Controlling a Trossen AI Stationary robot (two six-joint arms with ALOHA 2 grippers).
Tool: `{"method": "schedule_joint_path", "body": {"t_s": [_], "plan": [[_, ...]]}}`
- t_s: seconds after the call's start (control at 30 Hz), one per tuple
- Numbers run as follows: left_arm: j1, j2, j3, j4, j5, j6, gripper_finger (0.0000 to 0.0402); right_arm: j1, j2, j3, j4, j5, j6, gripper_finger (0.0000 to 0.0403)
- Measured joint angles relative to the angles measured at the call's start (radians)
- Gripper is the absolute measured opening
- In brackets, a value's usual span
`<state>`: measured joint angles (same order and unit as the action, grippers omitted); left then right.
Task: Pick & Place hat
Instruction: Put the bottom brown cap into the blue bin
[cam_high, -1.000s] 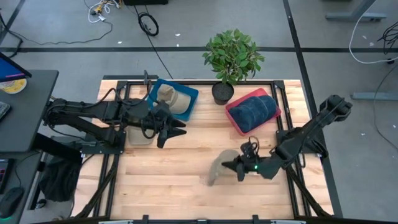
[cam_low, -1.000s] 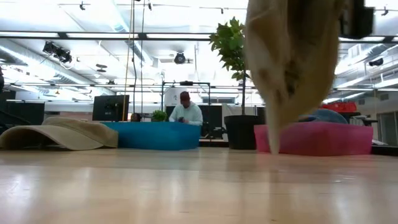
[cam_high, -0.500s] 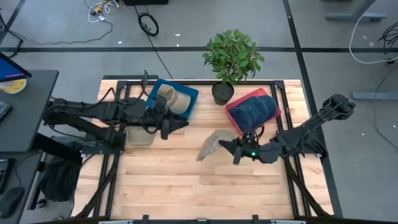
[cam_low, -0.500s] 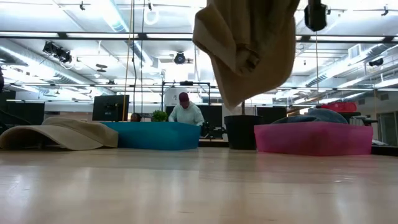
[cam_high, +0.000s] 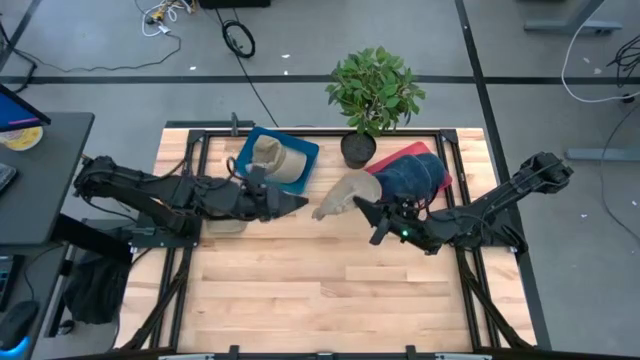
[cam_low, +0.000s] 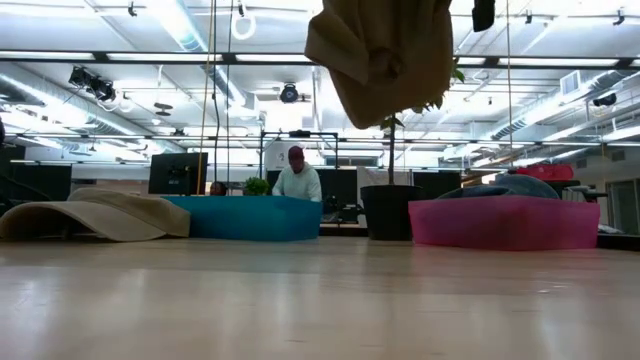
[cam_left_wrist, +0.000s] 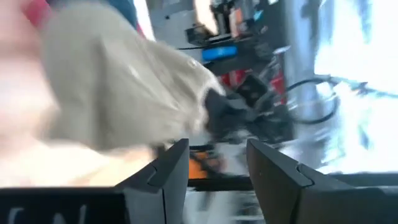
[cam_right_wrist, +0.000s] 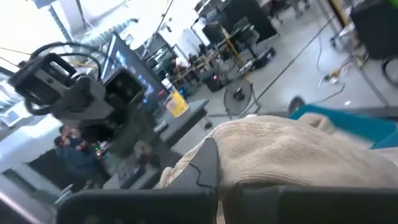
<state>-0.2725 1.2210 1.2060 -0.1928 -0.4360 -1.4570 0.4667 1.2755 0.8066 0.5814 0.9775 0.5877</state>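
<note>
While it hangs clear above the wooden bench (cam_high: 300, 290), the limp beige fabric hat (cam_high: 345, 192) is pinched at one edge by the right end effector (cam_high: 366, 213), whose dark fingers are pressed together on the cloth; the right wrist view shows the ribbed beige fabric lying right over that arm's fingers. Seen from above, the hat sits at about ten o'clock from the right end effector, and its long axis runs from roughly eight o'clock to two o'clock, the narrower end pointing toward the left arm. At bench height the hat (cam_low: 380, 55) droops in a bunched fold, its lowest point well off the bench surface. At about nine o'clock from the hat, the left end effector (cam_high: 296, 204) reaches in with its two fingers spread apart, tips just beside the hat's near end but not closed on it; the left wrist view shows the hat (cam_left_wrist: 124, 99) beyond those parted fingers. Behind, at twelve o'clock, stand a blue rectangular tray (cam_high: 305, 152) holding another tan hat (cam_high: 275, 160), a pink tray (cam_high: 385, 195) with a folded dark blue cloth (cam_high: 412, 175), and a potted green plant (cam_high: 374, 92).
</note>
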Motion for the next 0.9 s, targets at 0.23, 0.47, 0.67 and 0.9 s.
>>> {"method": "schedule_joint_path", "body": {"t_s": [0.23,0.47,0.67,0.9], "plan": [[-0.041,0.089,0.000,0.128,-0.007,-0.314,0.0165,-0.019,0.000,0.000,0.040,0.065,-0.079,0.0000],[-0.058,0.182,-0.001,0.147,-0.058,-0.521,0.0165,-0.026,0.000,0.001,0.113,0.132,-0.207,0.0000],[-0.049,0.243,-0.001,0.281,-0.217,-0.522,0.0165,-0.026,0.000,0.002,0.123,0.142,-0.234,0.0000],[-0.022,0.307,-0.001,0.365,-0.277,-0.556,0.0165,-0.026,0.000,0.002,0.128,0.141,-0.239,0.0000]]}}
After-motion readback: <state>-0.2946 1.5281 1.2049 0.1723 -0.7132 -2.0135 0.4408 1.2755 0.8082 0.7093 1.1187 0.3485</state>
